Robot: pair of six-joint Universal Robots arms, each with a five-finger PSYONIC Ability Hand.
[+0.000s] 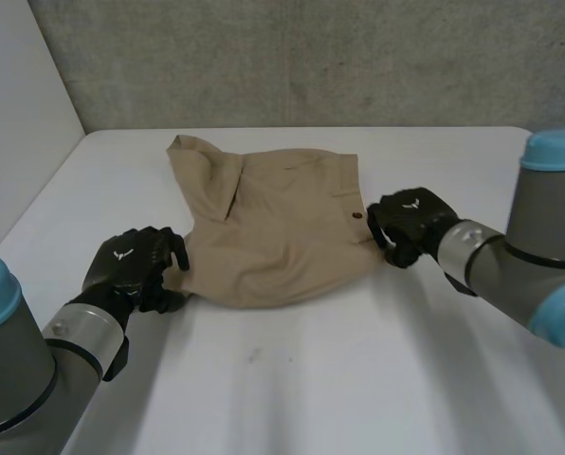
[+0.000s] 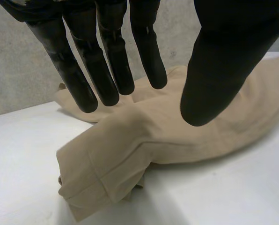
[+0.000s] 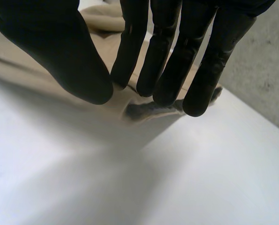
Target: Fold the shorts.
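Tan shorts [image 1: 282,237] lie partly folded in the middle of the white table [image 1: 292,379], with a small dark button [image 1: 357,216] near their right edge. My left hand [image 1: 131,265] is at their near left corner. In the left wrist view its fingers [image 2: 106,70] are straight and spread from the thumb, hovering over the bunched hem [image 2: 97,173] without holding it. My right hand [image 1: 410,223] is at the shorts' right edge. In the right wrist view its thumb and fingers [image 3: 167,56] are brought together on the cloth's edge [image 3: 149,110], which is slightly raised off the table.
A grey concrete wall [image 1: 311,57] runs behind the table's far edge. A white panel [image 1: 17,114] stands along the left side. Bare tabletop stretches in front of the shorts.
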